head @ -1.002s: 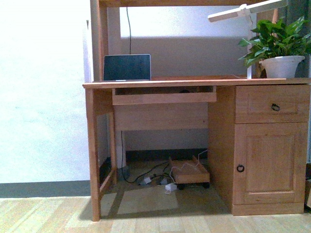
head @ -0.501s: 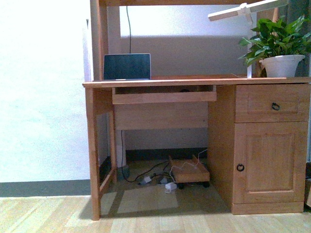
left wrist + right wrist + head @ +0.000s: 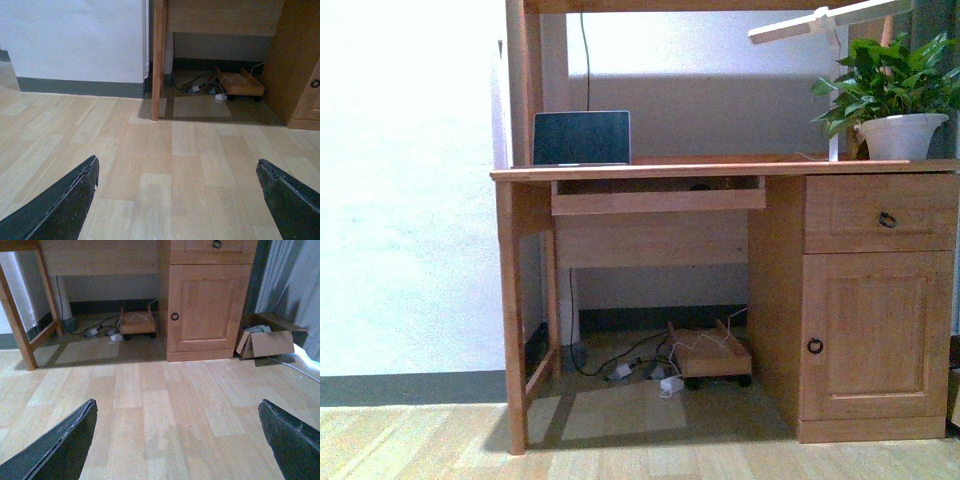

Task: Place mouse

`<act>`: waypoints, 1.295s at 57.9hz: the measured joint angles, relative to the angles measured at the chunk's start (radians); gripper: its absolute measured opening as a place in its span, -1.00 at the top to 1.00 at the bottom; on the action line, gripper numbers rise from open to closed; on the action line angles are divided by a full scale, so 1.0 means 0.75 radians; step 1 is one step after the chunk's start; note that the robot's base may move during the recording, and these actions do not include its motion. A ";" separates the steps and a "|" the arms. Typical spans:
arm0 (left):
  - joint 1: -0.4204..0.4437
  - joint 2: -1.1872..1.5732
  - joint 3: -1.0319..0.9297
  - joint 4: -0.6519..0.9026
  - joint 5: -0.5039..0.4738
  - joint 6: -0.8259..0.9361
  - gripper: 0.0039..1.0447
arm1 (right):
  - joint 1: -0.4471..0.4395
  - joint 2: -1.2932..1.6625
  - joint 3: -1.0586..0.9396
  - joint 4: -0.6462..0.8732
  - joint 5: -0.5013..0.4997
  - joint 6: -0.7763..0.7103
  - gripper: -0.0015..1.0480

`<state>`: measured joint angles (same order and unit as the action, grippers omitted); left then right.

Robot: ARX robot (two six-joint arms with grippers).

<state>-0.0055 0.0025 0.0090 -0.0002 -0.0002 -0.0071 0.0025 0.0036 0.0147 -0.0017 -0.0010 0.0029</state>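
Observation:
The mouse shows only as a small dark domed shape (image 3: 700, 186) on the pull-out keyboard tray (image 3: 658, 201) under the desktop, mostly hidden by the tray's front. Neither arm shows in the front view. My left gripper (image 3: 177, 200) is open and empty, its dark fingers (image 3: 65, 205) wide apart over the wooden floor, well short of the desk. My right gripper (image 3: 177, 440) is open and empty too, over the floor in front of the desk's cupboard door (image 3: 207, 307).
The wooden desk (image 3: 720, 168) carries an open laptop (image 3: 581, 138) at left, a potted plant (image 3: 898, 100) and a white lamp (image 3: 820, 20) at right. Under it lie cables and a small wheeled board (image 3: 710, 352). A cardboard box (image 3: 270, 342) sits beside the cupboard.

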 joint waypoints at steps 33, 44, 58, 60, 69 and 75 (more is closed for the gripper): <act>0.001 0.000 0.000 0.000 0.001 0.000 -0.86 | -0.001 0.000 0.000 0.000 0.001 0.000 -0.86; 0.000 0.000 0.000 0.000 0.000 0.000 -0.86 | -0.001 0.000 0.000 0.000 0.001 0.000 -0.86; 0.000 0.000 0.000 -0.001 0.000 0.000 -0.86 | -0.001 0.000 0.000 0.000 0.001 0.000 -0.86; 0.000 -0.001 0.000 0.000 0.000 0.000 -0.86 | -0.001 0.000 0.000 0.000 0.001 0.000 -0.86; 0.000 -0.001 0.000 0.000 -0.001 0.000 -0.86 | -0.001 0.000 0.000 0.000 0.000 0.000 -0.86; 0.000 -0.001 0.000 0.000 0.000 0.000 -0.86 | -0.001 0.000 0.000 0.000 -0.001 0.000 -0.86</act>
<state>-0.0055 0.0021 0.0090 -0.0002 -0.0002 -0.0071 0.0021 0.0036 0.0147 -0.0017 -0.0013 0.0029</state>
